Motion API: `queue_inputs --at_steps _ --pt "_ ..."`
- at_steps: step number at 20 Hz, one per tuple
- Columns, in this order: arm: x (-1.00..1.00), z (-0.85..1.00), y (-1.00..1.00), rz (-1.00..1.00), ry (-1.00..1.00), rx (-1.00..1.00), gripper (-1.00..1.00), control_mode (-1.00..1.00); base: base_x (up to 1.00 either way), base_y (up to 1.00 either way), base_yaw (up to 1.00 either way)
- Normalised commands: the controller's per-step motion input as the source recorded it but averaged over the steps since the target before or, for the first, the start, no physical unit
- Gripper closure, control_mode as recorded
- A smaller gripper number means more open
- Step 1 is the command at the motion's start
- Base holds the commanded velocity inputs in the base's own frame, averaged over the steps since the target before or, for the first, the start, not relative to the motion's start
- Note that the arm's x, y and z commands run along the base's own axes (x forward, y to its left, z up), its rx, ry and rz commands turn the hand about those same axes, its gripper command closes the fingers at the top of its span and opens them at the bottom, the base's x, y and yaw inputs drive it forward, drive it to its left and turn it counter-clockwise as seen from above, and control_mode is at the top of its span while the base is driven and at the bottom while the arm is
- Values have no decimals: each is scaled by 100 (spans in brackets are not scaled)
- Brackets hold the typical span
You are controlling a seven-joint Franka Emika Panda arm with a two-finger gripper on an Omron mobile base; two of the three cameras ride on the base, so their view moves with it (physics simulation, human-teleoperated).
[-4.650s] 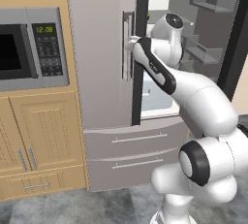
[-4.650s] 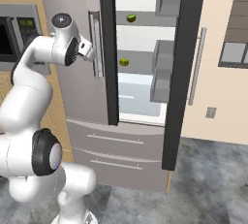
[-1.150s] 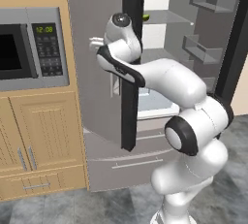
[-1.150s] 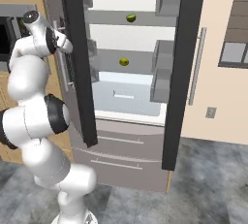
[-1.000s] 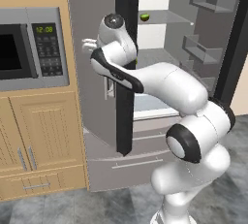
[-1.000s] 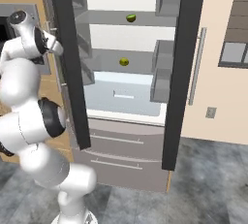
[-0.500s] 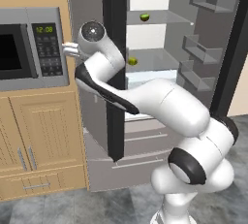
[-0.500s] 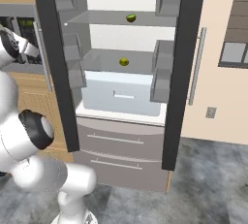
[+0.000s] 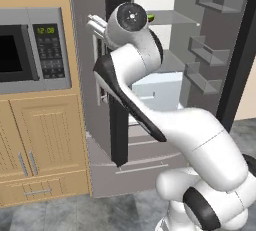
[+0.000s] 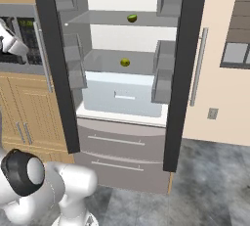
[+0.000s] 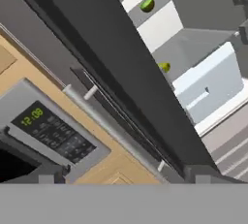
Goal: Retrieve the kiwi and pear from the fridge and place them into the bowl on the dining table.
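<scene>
The fridge [image 10: 129, 78] now stands with both doors swung wide, the left door further open than a moment ago. Inside, one green fruit [image 10: 132, 18] sits on the upper shelf and another [image 10: 125, 62] on the shelf below, above the pale drawer [image 10: 124, 95]. The claw [image 9: 96, 25] has let go of the left door's handle [image 11: 114, 133]; its fingers are spread, beside the microwave [image 9: 32, 50].

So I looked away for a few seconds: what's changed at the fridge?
The arm swung the left fridge door wide open by its handle, then let go; its jaws are open now. Both fruits, on the upper shelf and the lower shelf, stayed put, as did the right door.
</scene>
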Motion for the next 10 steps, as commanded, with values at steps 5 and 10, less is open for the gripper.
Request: queue_inputs --at_steps 5,10 --pt "-65 21 -94 -22 23 68 -100 -100 0 0 0" --pt "-50 -11 -47 0 22 63 -100 -100 0 0 0"
